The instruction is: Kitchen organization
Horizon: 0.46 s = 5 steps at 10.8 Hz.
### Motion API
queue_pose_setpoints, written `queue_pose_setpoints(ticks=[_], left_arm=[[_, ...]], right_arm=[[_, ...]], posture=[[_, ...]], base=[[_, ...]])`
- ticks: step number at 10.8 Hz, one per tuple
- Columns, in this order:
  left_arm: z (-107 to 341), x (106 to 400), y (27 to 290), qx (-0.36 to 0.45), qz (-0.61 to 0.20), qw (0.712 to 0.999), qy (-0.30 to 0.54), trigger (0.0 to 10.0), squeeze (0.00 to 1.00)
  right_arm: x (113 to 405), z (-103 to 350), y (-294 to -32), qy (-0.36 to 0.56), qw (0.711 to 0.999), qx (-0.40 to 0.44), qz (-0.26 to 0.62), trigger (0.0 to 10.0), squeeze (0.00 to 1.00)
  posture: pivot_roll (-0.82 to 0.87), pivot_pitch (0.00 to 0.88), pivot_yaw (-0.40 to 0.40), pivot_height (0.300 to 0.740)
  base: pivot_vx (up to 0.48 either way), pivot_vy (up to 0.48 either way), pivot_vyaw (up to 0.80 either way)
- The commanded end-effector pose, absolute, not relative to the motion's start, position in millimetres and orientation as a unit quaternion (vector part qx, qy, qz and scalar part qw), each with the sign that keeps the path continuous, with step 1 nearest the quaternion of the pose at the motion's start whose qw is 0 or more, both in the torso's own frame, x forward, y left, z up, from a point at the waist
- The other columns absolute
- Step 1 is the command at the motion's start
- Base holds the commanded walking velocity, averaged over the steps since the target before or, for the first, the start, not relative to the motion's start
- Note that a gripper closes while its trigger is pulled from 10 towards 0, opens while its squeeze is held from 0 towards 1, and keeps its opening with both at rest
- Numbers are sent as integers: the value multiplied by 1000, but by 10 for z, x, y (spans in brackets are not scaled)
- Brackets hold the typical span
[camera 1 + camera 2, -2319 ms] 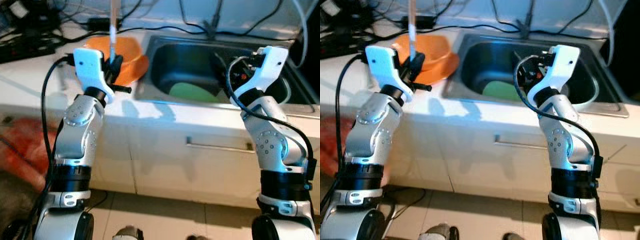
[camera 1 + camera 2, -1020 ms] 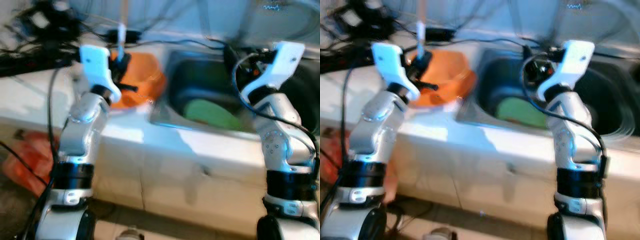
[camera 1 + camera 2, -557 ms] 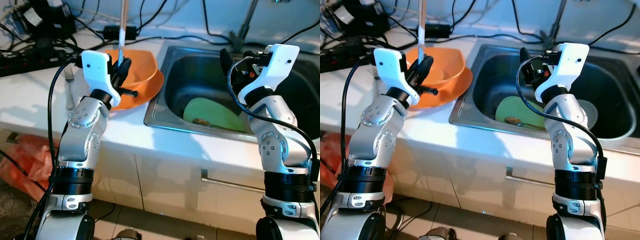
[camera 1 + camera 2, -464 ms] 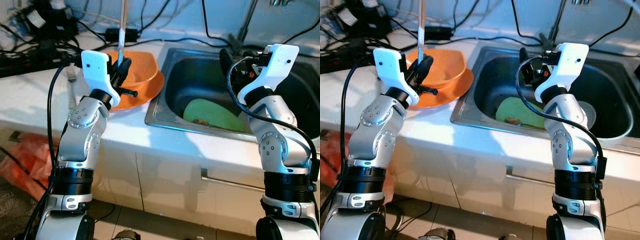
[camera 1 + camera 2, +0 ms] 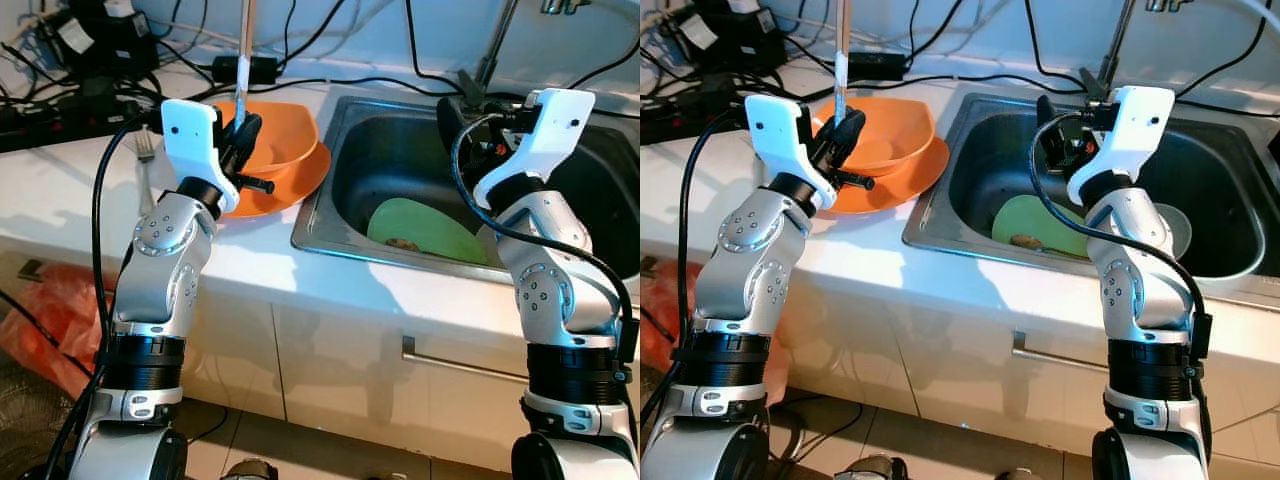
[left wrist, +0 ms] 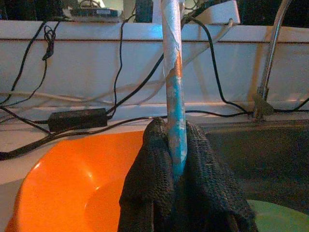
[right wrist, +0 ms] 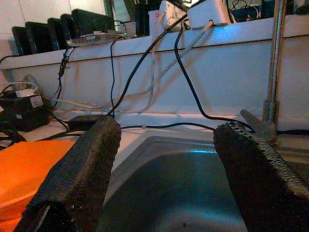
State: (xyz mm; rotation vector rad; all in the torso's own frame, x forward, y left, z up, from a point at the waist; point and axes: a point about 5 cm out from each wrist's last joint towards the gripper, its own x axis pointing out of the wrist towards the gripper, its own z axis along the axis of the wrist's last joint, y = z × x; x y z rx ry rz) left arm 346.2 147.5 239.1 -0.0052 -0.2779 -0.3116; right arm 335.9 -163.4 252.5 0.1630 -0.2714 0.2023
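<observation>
several black cables (image 5: 70, 95) lay tangled over the white counter (image 5: 60, 190) at far left, beside dark boxes near the wall. just right of them, a fork (image 5: 143, 150) on the counter, close by the left arm. further right, an orange bowl (image 5: 285, 150) on an orange plate (image 5: 300, 180), touching the sink's left rim. left gripper (image 5: 243, 135) raised over the near edge of that bowl, fingers (image 6: 154, 193) closed tight on a long thin stick (image 6: 173, 87), pale above and blue where clamped. stick held upright, rising from between the fingers past the top of frame, a black power adapter (image 6: 77, 118) and more cables behind it along the wall.

right again, a steel sink (image 5: 400, 150) sunk in the counter, faucet stem (image 5: 495, 40) at its back edge. down in the basin, a green plate (image 5: 425, 230) with a small brownish spoon-like thing (image 5: 1025, 241) lying on it, and a metal bowl (image 5: 1175, 225) beside. right gripper (image 5: 1055, 135) poised above the basin, well apart from the green plate, fingers (image 7: 82, 174) spread wide with nothing between them. below the counter, a white drawer front with a metal handle (image 5: 460, 365).
</observation>
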Motion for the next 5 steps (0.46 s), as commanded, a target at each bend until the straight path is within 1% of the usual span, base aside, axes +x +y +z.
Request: queue_pose_setpoints(ticks=[1,3,4,5], left_arm=[[2418,3451,1462,6,-158,977,-143,549,0],[2388,3443,1440,7,-162,977,-137,1216,0],[2326,3440,1316,18,-196,973,-123,549,0],[2292,3438,1236,30,-215,969,-116,431,0]], right_arm=[[3351,2554,-1632,-140,982,79,101,10000,0],[3341,2543,-1629,-137,982,79,101,10000,0],[3338,2526,-1591,-130,980,104,108,10000,0],[3335,2493,-1547,-114,975,153,118,10000,0]], posture=[[96,99,-6,740],[94,103,-10,740],[91,108,-14,740],[89,111,-15,740]], base=[[0,0,0],[0,0,0],[0,0,0],[0,0,0]])
